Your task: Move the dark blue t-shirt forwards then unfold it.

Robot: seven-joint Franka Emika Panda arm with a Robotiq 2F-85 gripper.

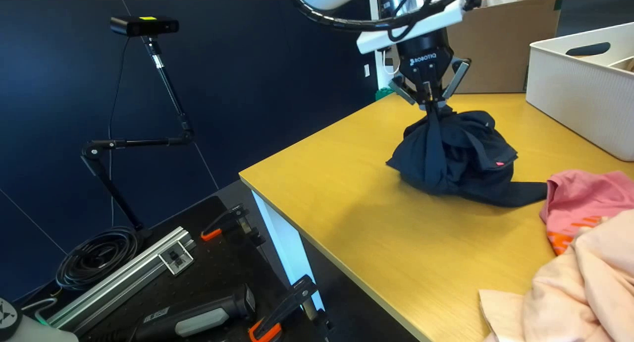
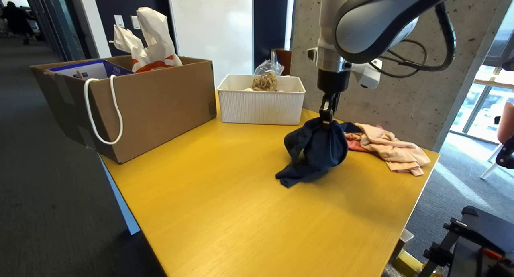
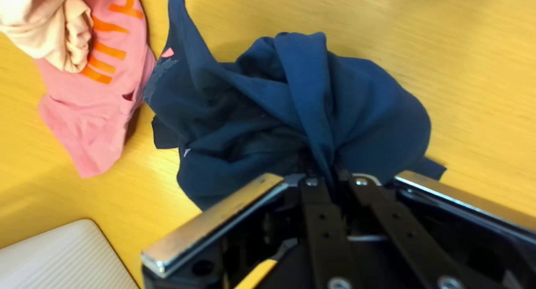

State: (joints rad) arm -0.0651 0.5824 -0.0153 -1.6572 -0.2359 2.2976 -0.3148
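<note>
Dark blue t-shirt (image 1: 458, 156) in the pinch of the pincer (image 1: 432, 105) (white “ROBOTIQ” lettering (image 1: 423, 59) on it).

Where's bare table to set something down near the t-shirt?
In an exterior view, the yellow table is bare between the cardboard box and dark blue t-shirt, and in front of the shirt to the picture's bottom. Crowded: right of it in both exterior views, with pink garment and peach cloth; and where the tool grips it.
</note>
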